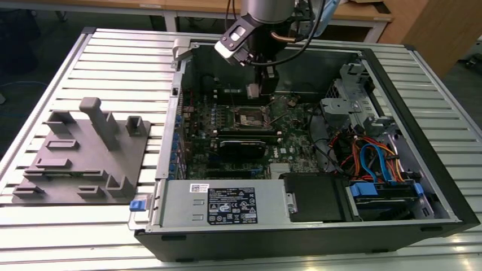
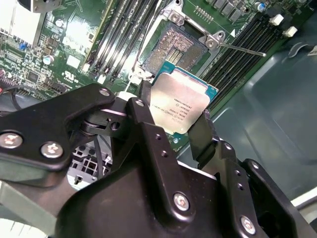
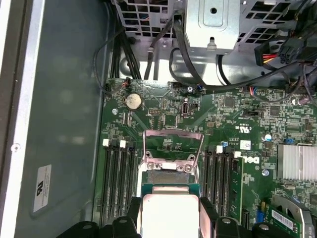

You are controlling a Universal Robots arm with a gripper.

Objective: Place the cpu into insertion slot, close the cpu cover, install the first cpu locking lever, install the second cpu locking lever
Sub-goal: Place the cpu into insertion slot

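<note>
1. The arm reaches down into an open computer case (image 1: 316,240) lying on the slatted bench (image 1: 113,56).
2. Its black fingers (image 2: 204,134) pinch the cpu (image 2: 181,106) by two opposite edges, one finger on each side, with the silvery metal top facing the second wrist camera.
3. The cpu hangs in the air over the green board, just beside the insertion slot (image 2: 173,47) and not touching it.
4. The slot is bare, and its field of contacts shows inside the metal rim.
5. In the first wrist view the cpu cover (image 3: 173,133) stands swung up on the far side of the slot.
6. A thin metal lever (image 2: 242,49) sticks out sideways from a corner of the slot, over the long black memory slots.
7. A grey moulded fixture (image 1: 83,152) sits on the bench outside the case, towards the exterior view's left.
</note>
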